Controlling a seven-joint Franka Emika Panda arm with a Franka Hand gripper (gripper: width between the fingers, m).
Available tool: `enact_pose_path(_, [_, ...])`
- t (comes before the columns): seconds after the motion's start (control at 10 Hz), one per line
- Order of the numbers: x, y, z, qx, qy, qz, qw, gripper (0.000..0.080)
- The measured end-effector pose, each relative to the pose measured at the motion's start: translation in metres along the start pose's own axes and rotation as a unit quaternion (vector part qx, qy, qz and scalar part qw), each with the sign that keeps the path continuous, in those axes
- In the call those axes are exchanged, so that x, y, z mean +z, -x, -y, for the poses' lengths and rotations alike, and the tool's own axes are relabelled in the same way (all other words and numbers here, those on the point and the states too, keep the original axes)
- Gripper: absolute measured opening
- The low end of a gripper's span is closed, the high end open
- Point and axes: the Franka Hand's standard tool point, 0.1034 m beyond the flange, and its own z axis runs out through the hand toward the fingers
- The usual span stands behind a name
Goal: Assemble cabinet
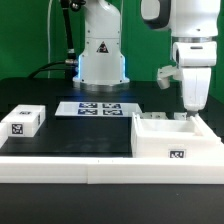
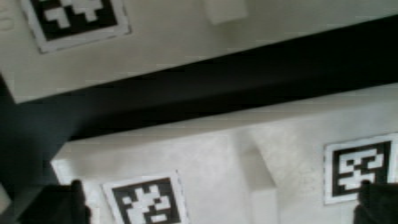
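item inspected: the cabinet (image 1: 160, 143), a white hollow box. it sits at the exterior view's right on the black table (image 1: 70, 140), open side up. its front wall carries one tag and rests against the white rail (image 1: 90, 168) that runs along the front edge of the table.

arm position: the gripper (image 1: 190, 112) hangs straight down behind the far right corner of the box. its tips are down behind the far wall, outside the rim. the exterior view does not show whether they touch the wall.

jaws: in the exterior view the fingers merge with the white plastic in front of them. the wrist view is blurred and shows only dark shapes at its lower corners. the jaws stand wide open and hold nothing.

other parts: a small white tagged block (image 1: 22, 121) lies well apart at the exterior view's left, clear of the front rail. the marker board (image 1: 98, 108) lies flat between the two, nearer the robot base. the wrist view shows white tagged surfaces (image 2: 249, 150) split by a dark gap. which part each belongs to is not clear.

progress, as a judgement: early. the box looks open, with nothing visibly fitted into it. the block lies loose and unjoined. fitting the remaining pieces is left to do.
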Motion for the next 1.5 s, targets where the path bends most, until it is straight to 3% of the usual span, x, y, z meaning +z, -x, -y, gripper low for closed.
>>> enact_pose_path(0.1, [0.001, 0.001, 0.001, 0.001, -0.001, 0.000, 1.000, 0.0708])
enact_pose_path(0.3, [0.002, 0.001, 0.001, 0.001, -0.002, 0.001, 1.000, 0.0334])
enact_pose_path(0.4, [0.002, 0.001, 0.001, 0.001, -0.002, 0.001, 1.000, 0.0188])
enact_pose_path(0.5, [0.002, 0.002, 0.001, 0.001, -0.002, 0.001, 1.000, 0.0188])
enact_pose_path(0.6, [0.002, 0.001, 0.000, 0.001, -0.002, 0.001, 1.000, 0.0067])
enact_pose_path(1.2, [0.000, 0.002, 0.000, 0.003, -0.002, 0.002, 1.000, 0.0067])
enact_pose_path(1.5, [-0.033, 0.012, -0.011, 0.011, 0.013, 0.012, 1.000, 0.0068])
